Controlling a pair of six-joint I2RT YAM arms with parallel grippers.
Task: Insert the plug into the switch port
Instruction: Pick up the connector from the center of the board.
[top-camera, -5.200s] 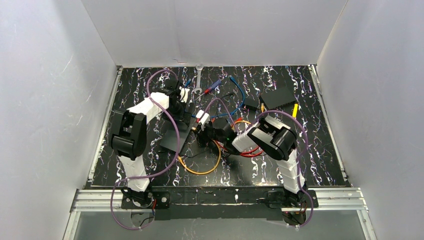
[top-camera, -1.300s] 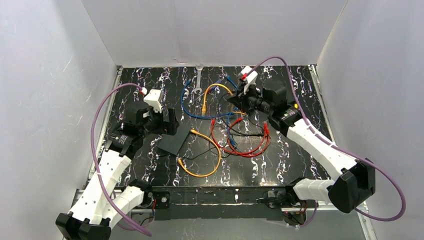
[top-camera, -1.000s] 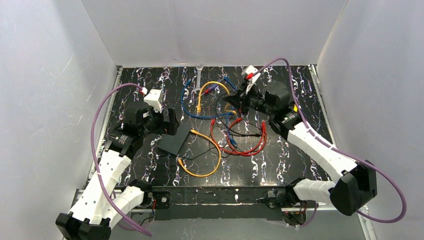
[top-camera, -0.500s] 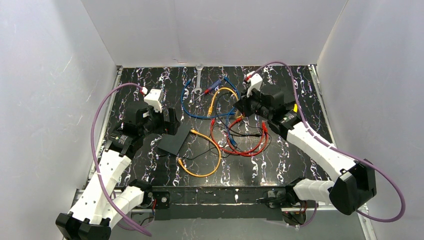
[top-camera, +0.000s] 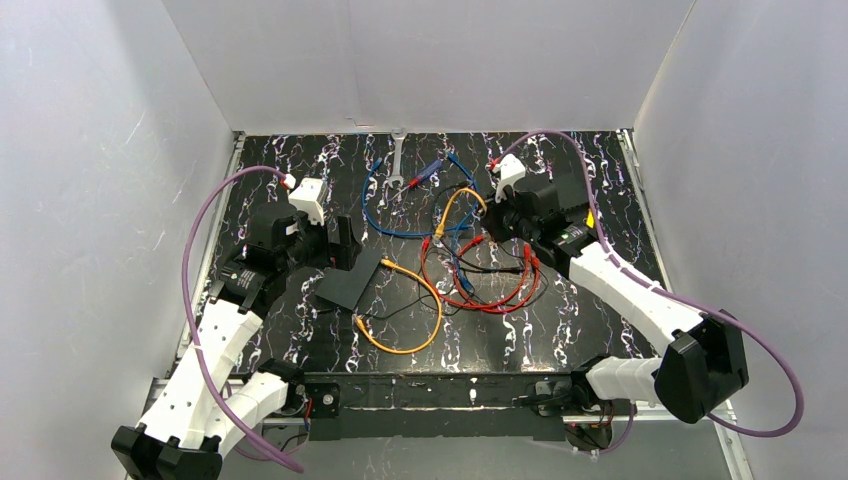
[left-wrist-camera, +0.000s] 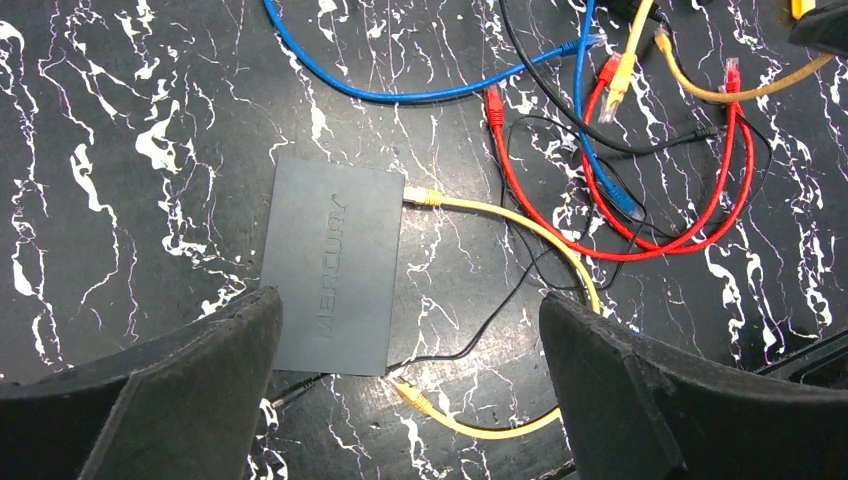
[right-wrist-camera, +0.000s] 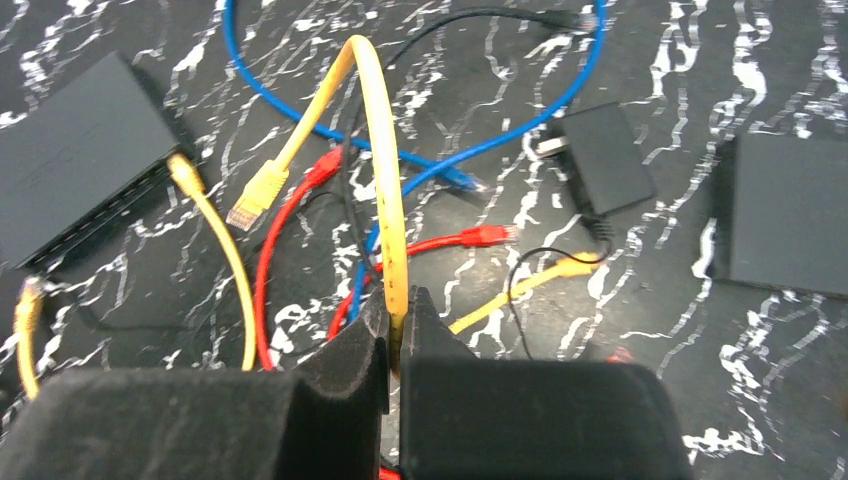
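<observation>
Tabletop (top-camera: 560, 325) of black marble pattern fills the floor of a white-walled booth, with both arms reaching out over it. Left arm (top-camera: 215, 340) stretches toward the left half, and its gripper (left-wrist-camera: 408, 305) hangs above the switch (left-wrist-camera: 335, 260) with the jaws spread wide and nothing between them. In the wrist view the two fingers (left-wrist-camera: 180, 390) frame the near part of the switch without touching it. Right arm (top-camera: 630, 290) reaches to the middle rear, where its gripper (right-wrist-camera: 395, 320) is pinched tight on a yellow cable (right-wrist-camera: 385, 200). The switch lies flat left of centre, well apart from the right gripper, with its socket edge facing the tangle of leads. A plain black slab (right-wrist-camera: 790, 215) sits at the right rear, apart from everything else. Loose leads sprawl between the arms: a red cable (left-wrist-camera: 620, 257) in loops, a blue cable (left-wrist-camera: 400, 97) curving across the rear, and a second yellow cable (left-wrist-camera: 520, 225) whose one end meets the switch's edge. I cannot tell how deep that end sits. A thin black wire (left-wrist-camera: 500, 300) runs to the switch's near edge. A small black block (right-wrist-camera: 605, 155) rests just left of the slab, and a wrench (top-camera: 398, 160) lies at the back. The held cable arches up and over from the closed fingers, and its plug (right-wrist-camera: 250, 208) dangles free beside the red lead — short of the switch, not in any socket.
</observation>
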